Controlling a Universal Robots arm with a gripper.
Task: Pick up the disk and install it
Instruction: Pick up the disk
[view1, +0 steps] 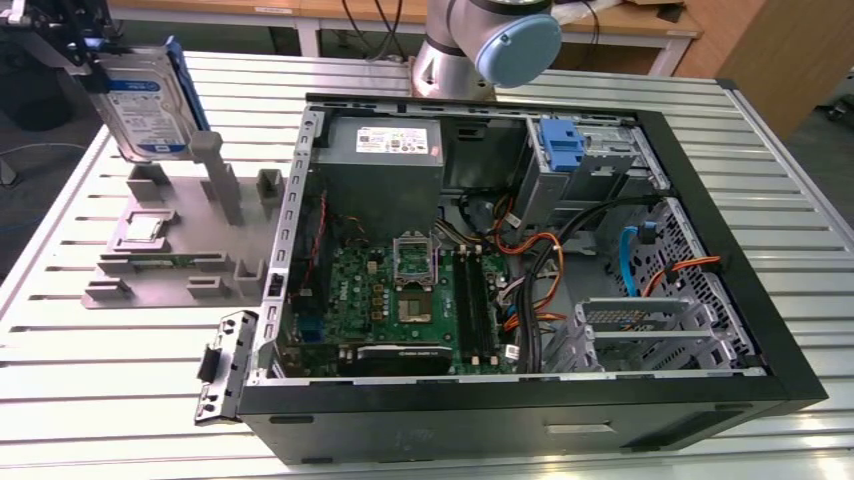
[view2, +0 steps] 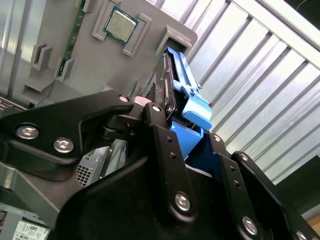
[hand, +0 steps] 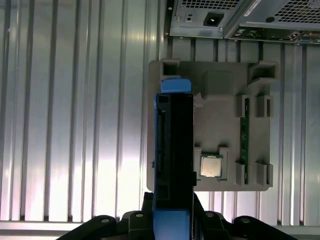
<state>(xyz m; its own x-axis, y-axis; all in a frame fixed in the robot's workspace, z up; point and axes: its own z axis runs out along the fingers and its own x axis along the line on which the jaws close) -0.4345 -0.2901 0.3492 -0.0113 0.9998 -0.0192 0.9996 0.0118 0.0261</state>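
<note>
Black metal gripper (view1: 94, 60) is pinched onto the disk (view1: 144, 105), a flat rectangular silver metal hard drive with a white-and-blue label, framed by a blue plastic carrier rail (view2: 192, 107). Jaws press on the two broad faces near one short end. The disk hangs upright at the exterior view's far left, over the far left corner of the grey moulded plastic fixture (view1: 187, 215). It's edge-on in the first wrist view (hand: 174, 150). Cannot tell if its lower edge touches the tall grey post (view1: 214, 170). It is well apart from the open black steel computer case (view1: 467, 425) on the exterior view's right.

Handling, judged:
- **Weight and stiffness:** stiff, dense, fairly heavy for its size.
- **Surface:** metal faces are smooth, probably slippery.
- **Fragility:** won't like knocks.
- **Where to hold:** the rail is thin plastic and may flex, so grip across the metal body, not the rail tabs.

A small square silver chip (hand: 211, 166) sits in a fixture recess. A green memory stick (hand: 243, 135) stands on edge in a slot just beside it. The ribbed shiny metal table (view1: 80, 400) is under everything.
</note>
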